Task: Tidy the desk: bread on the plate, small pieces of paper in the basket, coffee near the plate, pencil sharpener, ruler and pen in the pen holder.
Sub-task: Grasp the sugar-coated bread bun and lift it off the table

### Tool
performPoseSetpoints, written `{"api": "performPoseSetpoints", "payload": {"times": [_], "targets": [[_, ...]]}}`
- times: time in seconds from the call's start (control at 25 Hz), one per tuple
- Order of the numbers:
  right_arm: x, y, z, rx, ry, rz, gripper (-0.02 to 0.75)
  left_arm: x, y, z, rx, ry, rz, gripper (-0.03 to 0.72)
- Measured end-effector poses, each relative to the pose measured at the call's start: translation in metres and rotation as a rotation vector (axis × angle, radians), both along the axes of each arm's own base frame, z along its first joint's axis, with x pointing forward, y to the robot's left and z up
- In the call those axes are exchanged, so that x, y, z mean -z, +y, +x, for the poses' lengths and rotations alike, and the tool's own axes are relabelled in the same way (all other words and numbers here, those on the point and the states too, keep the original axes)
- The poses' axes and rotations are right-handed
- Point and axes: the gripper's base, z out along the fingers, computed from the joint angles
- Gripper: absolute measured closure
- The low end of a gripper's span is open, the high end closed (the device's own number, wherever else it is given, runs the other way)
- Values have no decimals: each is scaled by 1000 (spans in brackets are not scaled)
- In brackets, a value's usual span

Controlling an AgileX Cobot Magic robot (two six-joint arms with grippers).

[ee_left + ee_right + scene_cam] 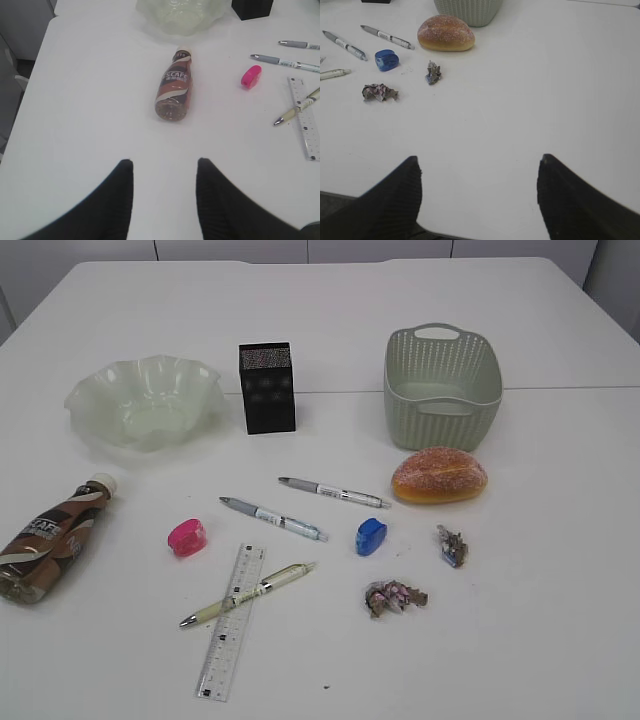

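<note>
On the white desk the bread lies in front of the basket. The coffee lies on its side at the left, below the green plate. The black pen holder stands between plate and basket. Three pens, a pink pencil sharpener, a blue one and the clear ruler are scattered mid-desk. Two crumpled paper pieces lie at the right. My left gripper is open over bare desk, short of the coffee. My right gripper is open wide, well short of the bread.
One pen lies across the ruler. The desk's left edge drops off well to the left of the bottle. Neither arm shows in the exterior view.
</note>
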Motion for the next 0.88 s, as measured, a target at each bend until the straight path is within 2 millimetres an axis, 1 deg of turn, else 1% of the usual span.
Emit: {"api": "performPoseSetpoints", "payload": {"times": [0.56, 0.64, 0.76, 0.88], "targets": [[0, 0, 0, 1, 0, 2, 209, 0, 0, 0, 0, 0, 0, 381], [0, 0, 0, 11, 2, 15, 209, -5, 0, -1, 0, -9, 0, 381], [0, 0, 1, 18, 26, 20, 209, -20, 0, -6, 0, -40, -2, 381], [-8, 2, 13, 28, 104, 27, 209, -35, 0, -2, -1, -16, -1, 381]]}}
